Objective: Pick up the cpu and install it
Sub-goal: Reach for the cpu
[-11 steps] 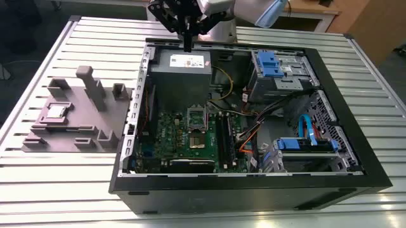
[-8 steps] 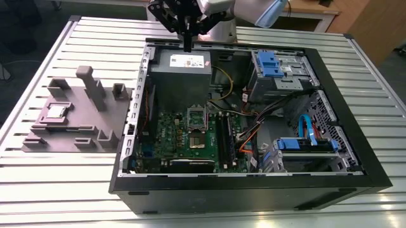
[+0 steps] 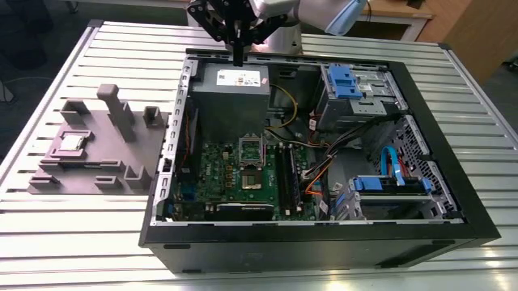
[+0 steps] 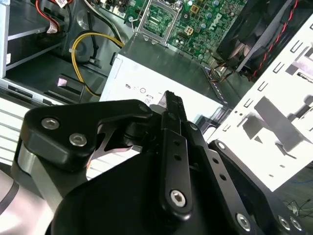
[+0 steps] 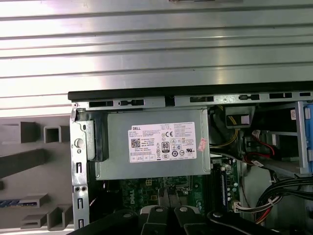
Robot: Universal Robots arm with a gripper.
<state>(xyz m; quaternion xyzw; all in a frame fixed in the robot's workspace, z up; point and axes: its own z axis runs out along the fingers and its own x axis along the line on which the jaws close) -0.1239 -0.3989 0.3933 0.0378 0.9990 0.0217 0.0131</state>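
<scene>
Claw [image 3: 238, 59], fingers pressed together and empty, hangs over the computer case [image 3: 324, 235] on slatted table [image 3: 81, 254].

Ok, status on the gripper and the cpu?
Empty gripper shut, above power supply box. The cpu on grey tray, untouched. Nothing over it.

An open black computer case [image 3: 307, 245] lies on its side on a slatted metal table [image 3: 137, 36], with a grey moulded tray [image 3: 81, 176] just beside it at the exterior view's left. Inside the case are a grey metal box with a white label [image 3: 230, 91], a green motherboard [image 3: 242, 176], and blue brackets [image 3: 344, 82] on what appear to be drive bays.
</scene>
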